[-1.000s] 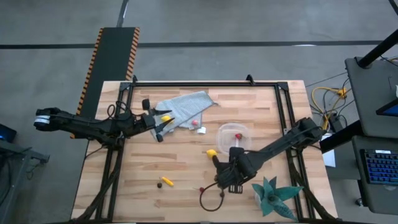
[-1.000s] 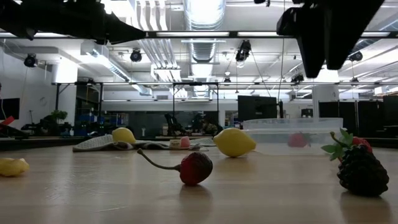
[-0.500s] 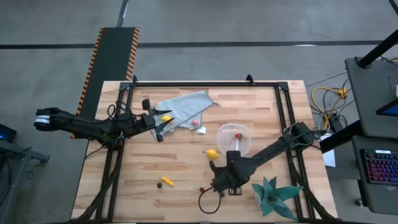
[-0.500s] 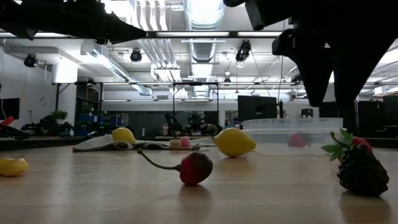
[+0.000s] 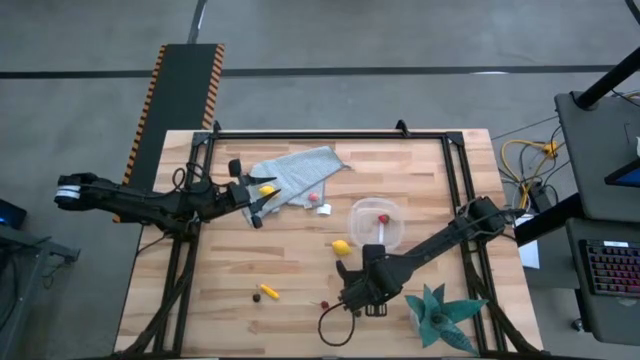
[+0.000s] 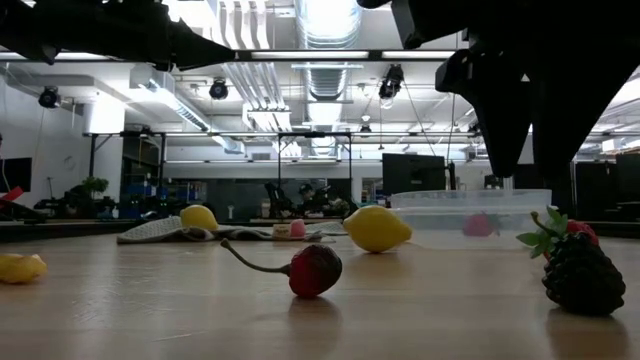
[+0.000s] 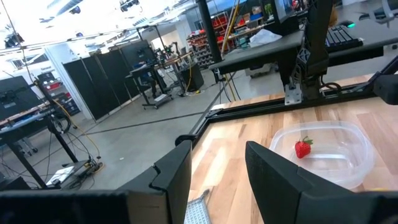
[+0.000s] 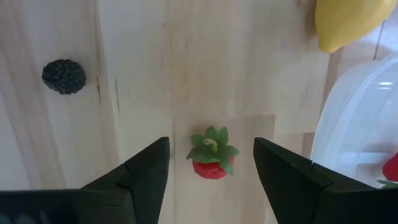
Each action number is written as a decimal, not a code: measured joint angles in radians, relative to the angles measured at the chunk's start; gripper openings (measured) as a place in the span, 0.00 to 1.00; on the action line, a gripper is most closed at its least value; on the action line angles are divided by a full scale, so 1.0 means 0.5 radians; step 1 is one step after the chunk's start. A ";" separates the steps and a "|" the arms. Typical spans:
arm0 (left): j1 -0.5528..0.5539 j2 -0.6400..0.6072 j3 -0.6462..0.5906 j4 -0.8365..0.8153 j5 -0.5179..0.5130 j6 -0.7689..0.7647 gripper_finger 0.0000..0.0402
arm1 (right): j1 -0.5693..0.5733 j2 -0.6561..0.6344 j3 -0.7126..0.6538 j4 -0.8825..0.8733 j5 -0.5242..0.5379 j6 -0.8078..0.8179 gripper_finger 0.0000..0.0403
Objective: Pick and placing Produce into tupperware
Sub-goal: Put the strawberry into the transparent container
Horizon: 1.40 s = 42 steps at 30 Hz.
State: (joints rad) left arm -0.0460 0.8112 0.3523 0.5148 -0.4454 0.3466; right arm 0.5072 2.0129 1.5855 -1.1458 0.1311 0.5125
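Over near-centre counter (image 5: 300, 250), right tool (image 8: 210, 163) spread, poised above strawberry (image 8: 211, 152) lying just beside tupperware (image 5: 376, 222). Risk: off-centre descent clips leafy cap, berry rolls away toward lemon (image 5: 341, 247). Left tool (image 7: 217, 168) spread, hangs over cloth (image 5: 296, 172), far left.

– What surrounds the wooden table (image 5: 300, 250)?
– Grey concrete floor (image 5: 350, 35), with a hazard-striped ramp (image 5: 180, 95) beside it.
– And beyond it?
– Ceiling ducts (image 6: 325, 45), bright lights (workshop-like), dark partitions (image 7: 112, 78).
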 joint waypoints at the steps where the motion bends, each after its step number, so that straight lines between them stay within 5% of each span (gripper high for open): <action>1: 0.000 0.000 0.000 0.000 0.000 0.000 0.34 | 0.004 0.000 -0.002 0.000 0.001 0.000 0.56; 42: 0.000 0.000 -0.001 -0.001 0.000 0.000 0.34 | 0.046 -0.002 -0.266 0.228 0.033 -0.015 0.56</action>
State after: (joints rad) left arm -0.0460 0.8112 0.3519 0.5144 -0.4454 0.3466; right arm 0.5301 2.0121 1.4525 -1.0317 0.1478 0.5049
